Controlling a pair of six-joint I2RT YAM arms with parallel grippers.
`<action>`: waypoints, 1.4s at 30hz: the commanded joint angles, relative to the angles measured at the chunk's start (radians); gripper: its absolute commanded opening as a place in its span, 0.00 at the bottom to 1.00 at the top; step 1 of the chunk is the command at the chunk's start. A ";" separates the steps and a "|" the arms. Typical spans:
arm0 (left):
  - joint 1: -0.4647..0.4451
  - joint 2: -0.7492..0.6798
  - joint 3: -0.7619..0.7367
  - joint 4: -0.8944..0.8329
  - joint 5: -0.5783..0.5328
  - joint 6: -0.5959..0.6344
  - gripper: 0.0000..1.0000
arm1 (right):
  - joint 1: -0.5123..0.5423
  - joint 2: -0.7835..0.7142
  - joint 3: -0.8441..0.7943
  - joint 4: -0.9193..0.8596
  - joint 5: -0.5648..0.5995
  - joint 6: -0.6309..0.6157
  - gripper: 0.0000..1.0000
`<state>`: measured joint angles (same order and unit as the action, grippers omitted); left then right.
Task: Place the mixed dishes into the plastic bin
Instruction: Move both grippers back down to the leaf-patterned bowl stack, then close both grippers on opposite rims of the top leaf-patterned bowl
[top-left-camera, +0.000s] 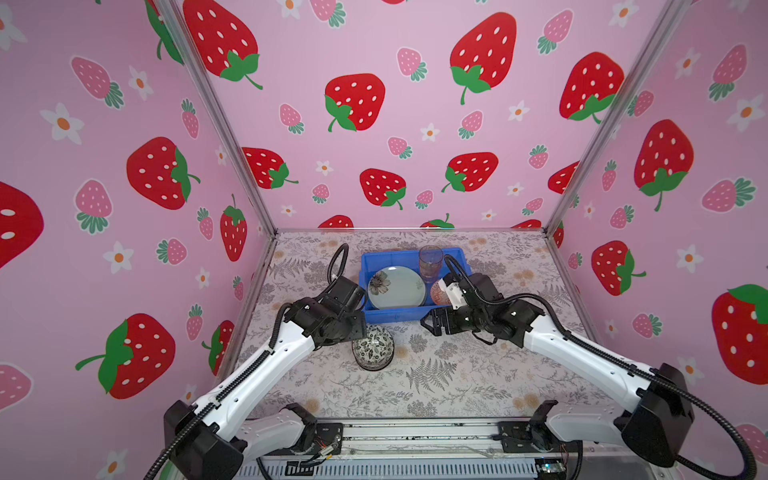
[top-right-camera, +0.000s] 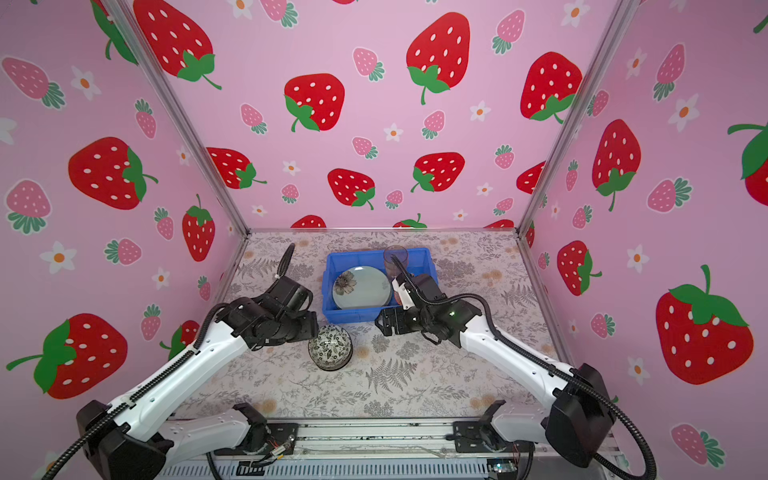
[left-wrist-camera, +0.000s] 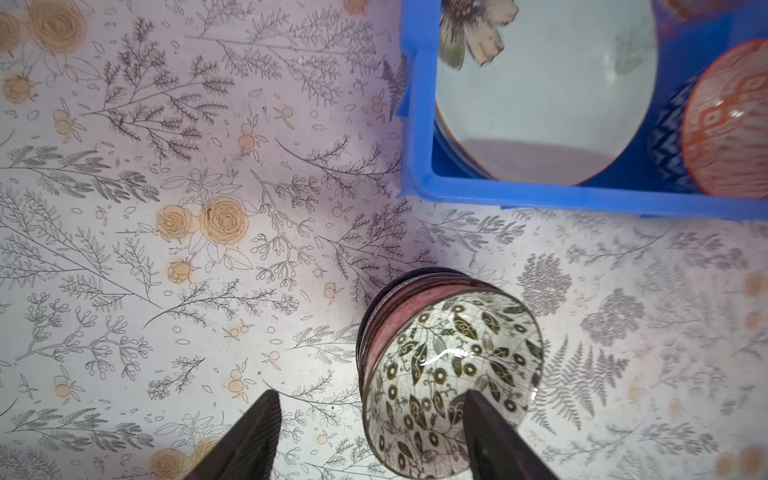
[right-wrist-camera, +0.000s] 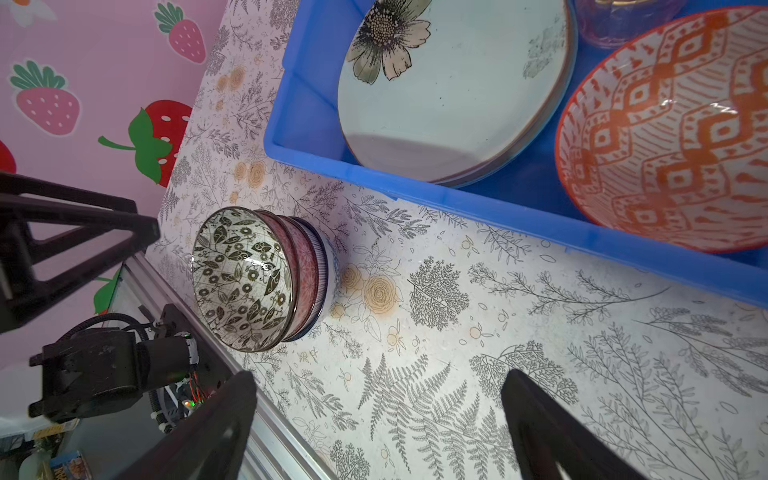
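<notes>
Presently, in a top view, notes the plastic bin (top-left-camera: 395, 315) on the table (top-left-camera: 457, 374) holding a pale green plate (top-left-camera: 397, 291), tumbler (top-left-camera: 430, 261) and orange bowl (top-left-camera: 436, 293); records the black-floral bowl (top-left-camera: 372, 347) topping nested bowls (top-left-camera: 376, 366) just outside it. In the left wrist view, finds the left gripper (left-wrist-camera: 370, 395) released, fingers (left-wrist-camera: 253, 432) nearing that bowl's rim. In the right wrist view, finds the right gripper (right-wrist-camera: 382, 374) spread wide, grasping nothing.

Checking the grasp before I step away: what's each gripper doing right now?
Left gripper: open, jaws nearing the rim of the black-floral bowl, not clamped.
Right gripper: open, holding nothing.
</notes>
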<state>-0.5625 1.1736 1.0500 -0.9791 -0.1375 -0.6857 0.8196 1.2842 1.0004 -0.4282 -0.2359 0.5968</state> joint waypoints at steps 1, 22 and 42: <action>0.003 0.014 -0.037 0.050 0.009 -0.027 0.66 | -0.020 0.013 -0.007 0.024 -0.012 -0.020 0.95; -0.031 0.126 -0.083 0.067 0.015 -0.067 0.31 | -0.192 0.055 0.007 0.022 -0.114 -0.132 0.95; -0.039 0.140 -0.056 0.030 0.013 -0.083 0.10 | -0.218 0.084 0.027 0.014 -0.144 -0.152 0.95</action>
<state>-0.5991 1.3052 0.9730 -0.9344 -0.1028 -0.7525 0.6060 1.3605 1.0012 -0.4103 -0.3664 0.4664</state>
